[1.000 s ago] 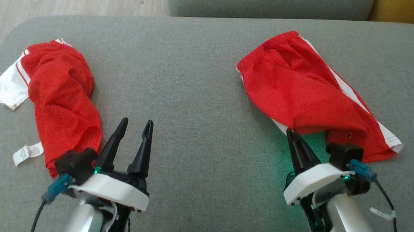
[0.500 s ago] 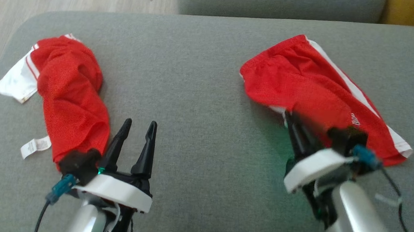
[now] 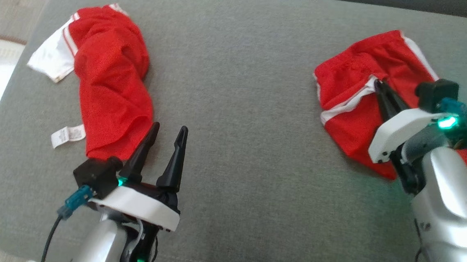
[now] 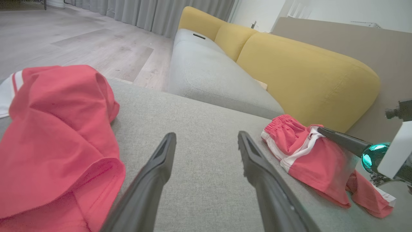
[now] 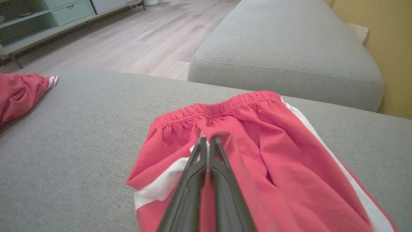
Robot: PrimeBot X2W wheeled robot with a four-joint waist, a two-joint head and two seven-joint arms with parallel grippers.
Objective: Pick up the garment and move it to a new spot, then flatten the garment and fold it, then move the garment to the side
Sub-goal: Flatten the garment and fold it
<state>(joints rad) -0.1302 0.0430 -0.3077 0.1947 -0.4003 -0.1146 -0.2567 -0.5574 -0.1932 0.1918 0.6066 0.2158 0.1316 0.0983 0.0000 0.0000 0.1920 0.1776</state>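
Red shorts (image 3: 350,110) lie on the right side of the grey cushion (image 3: 251,107), with the stretchy waist at the far end. One corner is folded back over the top (you can see its white edge). The right gripper (image 3: 379,84) has its two dark fingers pressed tight together, pinching that folded bit. The left gripper (image 3: 170,126) is over the cushion with its fingers spread apart and nothing in them. Just beside it lies a second red garment (image 3: 109,85), bunched up, with a small white tag (image 3: 66,135) next to it.
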